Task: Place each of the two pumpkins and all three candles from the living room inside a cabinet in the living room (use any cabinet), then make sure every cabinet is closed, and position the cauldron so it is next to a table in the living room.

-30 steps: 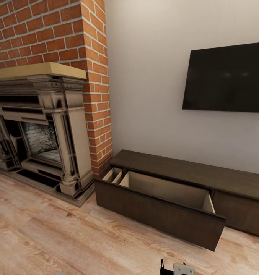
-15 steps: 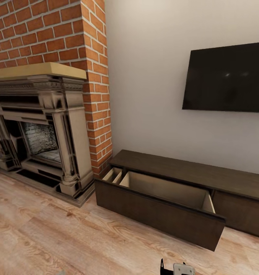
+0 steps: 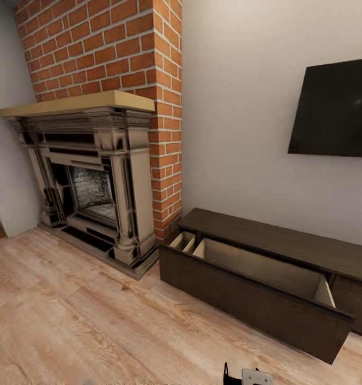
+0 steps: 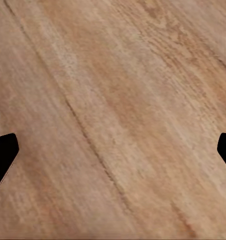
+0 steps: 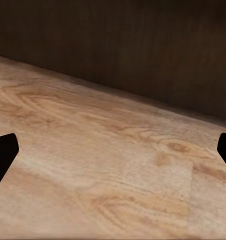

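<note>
Ahead of you, the brick fireplace [image 3: 95, 176] stands far left. The cabinet [image 3: 277, 262] runs along the right wall under the TV [image 3: 336, 109], its drawer [image 3: 255, 289] pulled out (pale interior bare). Your left tool [image 4: 113, 150] and right tool [image 5: 113, 150] both hang spread apart above the plank floor [image 3: 68, 321].

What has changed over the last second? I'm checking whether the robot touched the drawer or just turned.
Only the view changed: the head camera swung left, so the fireplace, TV and cabinet all slid rightward in the picture together. The things themselves did not move. The cabinet's drawer stays pulled open, nothing visible inside. Both grippers hang over the plank floor with jaws wide apart, holding nothing.
</note>
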Available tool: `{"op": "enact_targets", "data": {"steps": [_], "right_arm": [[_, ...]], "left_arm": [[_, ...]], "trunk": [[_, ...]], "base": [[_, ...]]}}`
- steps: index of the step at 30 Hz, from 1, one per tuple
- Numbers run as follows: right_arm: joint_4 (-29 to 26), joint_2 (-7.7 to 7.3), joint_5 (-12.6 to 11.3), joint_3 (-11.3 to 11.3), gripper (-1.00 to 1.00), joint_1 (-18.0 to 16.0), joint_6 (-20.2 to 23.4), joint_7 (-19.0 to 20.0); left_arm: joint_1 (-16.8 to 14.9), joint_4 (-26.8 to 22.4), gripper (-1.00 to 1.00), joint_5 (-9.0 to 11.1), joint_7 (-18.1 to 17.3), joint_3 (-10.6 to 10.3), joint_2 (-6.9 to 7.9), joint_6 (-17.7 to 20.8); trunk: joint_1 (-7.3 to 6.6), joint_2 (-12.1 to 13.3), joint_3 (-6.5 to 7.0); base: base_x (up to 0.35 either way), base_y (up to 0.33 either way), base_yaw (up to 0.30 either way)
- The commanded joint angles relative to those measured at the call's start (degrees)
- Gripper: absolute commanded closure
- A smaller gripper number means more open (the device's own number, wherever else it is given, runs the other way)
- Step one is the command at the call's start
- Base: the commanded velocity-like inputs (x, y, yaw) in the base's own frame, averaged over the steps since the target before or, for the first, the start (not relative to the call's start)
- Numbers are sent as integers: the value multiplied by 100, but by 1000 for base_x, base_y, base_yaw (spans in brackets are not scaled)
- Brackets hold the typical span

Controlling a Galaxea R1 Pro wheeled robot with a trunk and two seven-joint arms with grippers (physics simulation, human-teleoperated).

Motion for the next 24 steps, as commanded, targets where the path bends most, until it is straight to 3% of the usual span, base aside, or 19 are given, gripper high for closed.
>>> {"op": "enact_targets", "data": {"steps": [1, 24], "right_arm": [[0, 1, -18, 50, -100, -4, -7, -47], [1, 10, 15, 58, -100, -4, -7, -45]], "left_arm": [[-3, 1, -100, 37, 27, -49, 2, -13], [-3, 5, -100, 39, 27, -49, -31, -13]], "trunk": [[-2, -3, -8], [-2, -3, -137]], "base": [[-21, 27, 273], [-2, 2, 212]]}}
